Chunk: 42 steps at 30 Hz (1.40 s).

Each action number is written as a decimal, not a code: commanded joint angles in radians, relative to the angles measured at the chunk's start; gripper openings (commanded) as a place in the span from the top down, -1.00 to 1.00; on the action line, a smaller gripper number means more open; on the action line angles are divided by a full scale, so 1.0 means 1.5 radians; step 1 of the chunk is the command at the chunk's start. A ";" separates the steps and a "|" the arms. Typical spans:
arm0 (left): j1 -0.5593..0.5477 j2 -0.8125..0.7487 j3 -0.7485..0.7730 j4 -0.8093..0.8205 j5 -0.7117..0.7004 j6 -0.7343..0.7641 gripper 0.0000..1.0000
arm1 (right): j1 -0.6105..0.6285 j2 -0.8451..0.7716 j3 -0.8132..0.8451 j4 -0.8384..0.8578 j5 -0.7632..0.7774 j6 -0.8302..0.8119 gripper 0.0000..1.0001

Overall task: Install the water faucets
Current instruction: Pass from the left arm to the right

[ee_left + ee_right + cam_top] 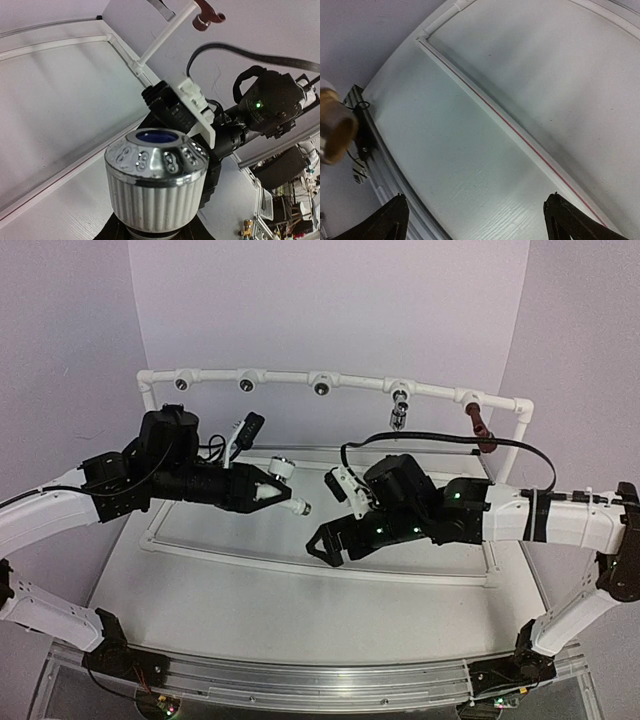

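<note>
My left gripper (272,490) is shut on a white plastic water faucet (283,469), held above the table with its grey-tipped spout (300,507) pointing right. In the left wrist view its ribbed white knob (156,175), chrome-capped with a blue centre, fills the foreground and hides the fingertips. A silver faucet (400,405) and a red-brown faucet (478,425) hang from the white pipe frame (350,383) at the back right. My right gripper (330,540) stands open over mid-table, its dark fingertips (390,222) wide apart over bare board.
Three tee sockets with dark holes (246,384) face forward on the left part of the frame. The frame's white pipe base lies on the table board. The right wrist (270,100) sits close ahead of the held faucet. A blurred brass-coloured cylinder (332,127) shows at the left edge.
</note>
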<state>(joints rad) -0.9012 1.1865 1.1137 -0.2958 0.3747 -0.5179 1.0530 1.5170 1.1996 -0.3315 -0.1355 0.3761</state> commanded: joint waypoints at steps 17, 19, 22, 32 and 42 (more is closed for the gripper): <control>0.001 0.011 0.000 0.078 0.020 0.047 1.00 | 0.021 0.011 0.157 0.186 -0.016 0.291 -0.57; 0.001 0.010 0.001 0.077 0.017 0.047 1.00 | 0.032 0.036 0.175 0.176 0.019 0.289 -0.45; 0.001 0.005 -0.002 0.074 0.016 0.045 1.00 | 0.042 0.075 0.218 0.158 0.039 0.276 -0.32; 0.001 -0.001 0.005 0.040 -0.011 0.050 0.42 | 0.063 0.106 0.239 0.115 0.145 0.216 1.00; 0.006 -0.127 0.000 0.001 0.018 -0.040 -0.99 | 0.014 0.003 0.130 0.182 -0.228 -0.239 1.00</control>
<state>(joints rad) -0.9020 1.1316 1.0859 -0.3348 0.3744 -0.5028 1.0935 1.6190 1.4422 -0.0912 -0.0951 0.4483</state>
